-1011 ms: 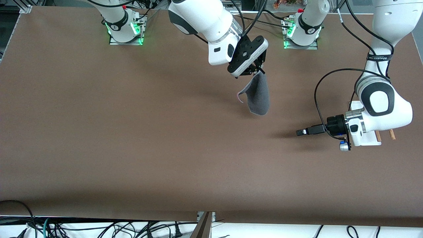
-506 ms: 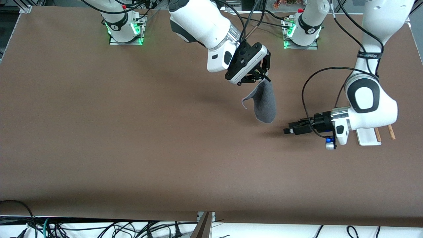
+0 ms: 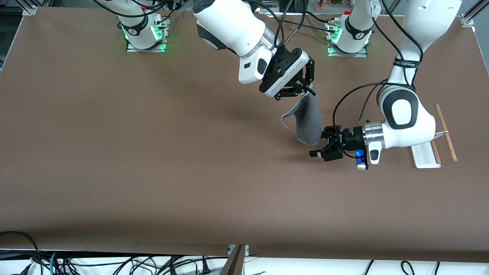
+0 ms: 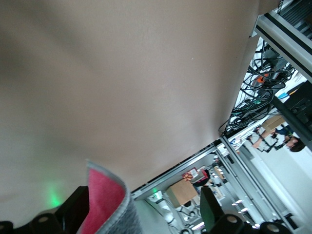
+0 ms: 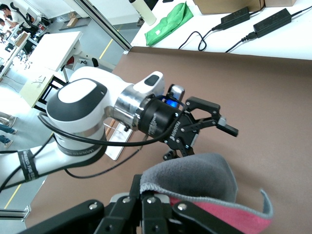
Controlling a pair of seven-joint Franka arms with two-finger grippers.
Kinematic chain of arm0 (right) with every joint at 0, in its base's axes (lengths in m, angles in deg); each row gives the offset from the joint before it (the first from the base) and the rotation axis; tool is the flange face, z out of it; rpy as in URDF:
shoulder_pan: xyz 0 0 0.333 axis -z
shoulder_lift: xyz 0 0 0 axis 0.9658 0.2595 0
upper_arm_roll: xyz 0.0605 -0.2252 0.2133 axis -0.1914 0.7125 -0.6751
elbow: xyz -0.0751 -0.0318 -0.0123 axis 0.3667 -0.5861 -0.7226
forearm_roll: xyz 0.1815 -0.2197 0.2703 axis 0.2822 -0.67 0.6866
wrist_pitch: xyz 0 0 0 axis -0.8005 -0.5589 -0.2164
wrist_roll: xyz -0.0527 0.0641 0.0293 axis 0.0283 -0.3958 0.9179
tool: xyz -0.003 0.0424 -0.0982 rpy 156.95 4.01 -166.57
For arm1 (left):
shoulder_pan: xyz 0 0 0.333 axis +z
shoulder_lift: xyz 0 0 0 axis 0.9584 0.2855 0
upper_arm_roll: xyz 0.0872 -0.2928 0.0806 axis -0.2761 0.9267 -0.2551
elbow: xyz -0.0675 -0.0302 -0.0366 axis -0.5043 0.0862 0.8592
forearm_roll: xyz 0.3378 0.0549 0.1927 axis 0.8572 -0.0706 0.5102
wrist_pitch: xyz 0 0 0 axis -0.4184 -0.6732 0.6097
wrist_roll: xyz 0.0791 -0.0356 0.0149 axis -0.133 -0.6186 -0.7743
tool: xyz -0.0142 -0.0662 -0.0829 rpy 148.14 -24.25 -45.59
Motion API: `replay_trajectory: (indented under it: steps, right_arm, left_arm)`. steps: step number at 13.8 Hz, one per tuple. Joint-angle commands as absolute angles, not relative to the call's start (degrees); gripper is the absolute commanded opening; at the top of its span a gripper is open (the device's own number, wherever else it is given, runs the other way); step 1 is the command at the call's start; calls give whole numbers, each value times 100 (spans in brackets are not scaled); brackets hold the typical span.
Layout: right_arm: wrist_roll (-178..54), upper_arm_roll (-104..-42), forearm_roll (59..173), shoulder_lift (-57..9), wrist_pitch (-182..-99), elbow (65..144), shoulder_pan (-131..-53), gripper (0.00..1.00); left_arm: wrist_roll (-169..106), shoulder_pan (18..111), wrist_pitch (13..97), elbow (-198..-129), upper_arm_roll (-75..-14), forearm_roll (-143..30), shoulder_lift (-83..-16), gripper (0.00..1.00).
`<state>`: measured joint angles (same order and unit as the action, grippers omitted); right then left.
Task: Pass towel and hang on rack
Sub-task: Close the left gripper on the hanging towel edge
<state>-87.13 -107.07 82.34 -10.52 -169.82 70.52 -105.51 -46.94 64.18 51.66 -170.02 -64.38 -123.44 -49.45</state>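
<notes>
the towel [image 3: 307, 122] is held up, pinched in the closed right gripper [image 3: 301, 88]; the left gripper [image 3: 323, 147], spread wide and empty, is at its lower edge. handover and hanging on the rack [image 3: 426, 157] are not yet done.

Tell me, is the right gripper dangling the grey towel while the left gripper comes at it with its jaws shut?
Not quite: the left gripper is open, as the front view shows. The right gripper does dangle the towel.

no text clear enough to read
</notes>
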Motion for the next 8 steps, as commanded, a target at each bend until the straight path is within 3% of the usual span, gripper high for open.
replay_trajectory:
  steps: [1, 2, 3, 4, 8]
  right_arm:
    - [-8804, -10770, 8175, -913, -17040, 6827, -10599, 0]
    - [-8804, -10761, 8175, -913, -17040, 6827, -10599, 0]
    - [-8804, -10761, 8175, -913, -17040, 6827, -10599, 0]
    - [-8804, -10761, 8175, -913, -17032, 6827, -10599, 0]
    - [-8804, -10761, 8175, -913, -17032, 6827, -10599, 0]
  left_arm:
    - [-4947, 6216, 5357, -17091, -6481, -12563, -4930, 88]
    - [-4983, 6207, 5357, -17109, -6481, -12554, -4938, 74]
    - [-4949, 6207, 5349, -17118, -6481, -12528, -4956, 50]
    - [-4949, 6207, 5322, -17118, -6481, -12484, -4982, 33]
    - [-4957, 6216, 5077, -17170, -6481, -12475, -5079, 16]
